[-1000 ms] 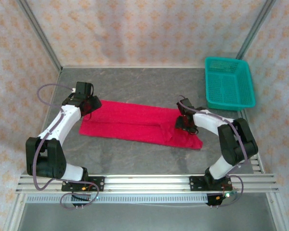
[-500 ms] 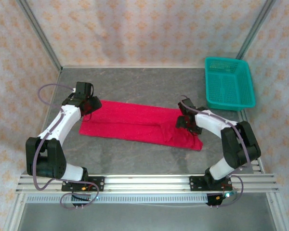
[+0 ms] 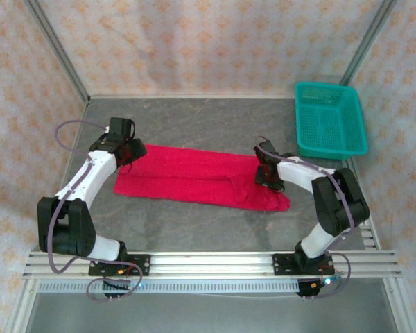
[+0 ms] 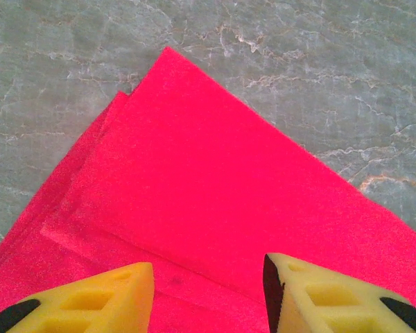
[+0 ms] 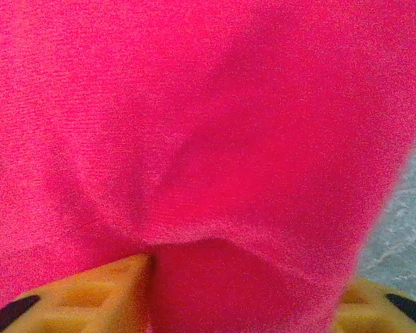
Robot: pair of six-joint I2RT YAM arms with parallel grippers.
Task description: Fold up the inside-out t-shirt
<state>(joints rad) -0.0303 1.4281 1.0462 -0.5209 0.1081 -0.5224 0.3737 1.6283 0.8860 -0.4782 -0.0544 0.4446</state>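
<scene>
- From overhead you see the inside-out t-shirt (image 3: 194,177) lying mid-worktop (image 3: 215,125).
- Left wrist view: left gripper (image 4: 208,277) jaws apart, empty, over a corner.
- Right wrist view: right gripper (image 5: 243,281) jaws straddle bunched cloth. Gripped? Can't tell.

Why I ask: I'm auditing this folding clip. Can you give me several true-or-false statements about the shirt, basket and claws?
1. The red t-shirt lies inside the teal basket. False: it lies on the table, apart from the basket.
2. The left claw stands open over a shirt corner. True.
3. Red cloth sits between the fingers of the right claw. True.
4. The shirt is spread out, sleeves wide. False: it is folded into a long strip.
</scene>
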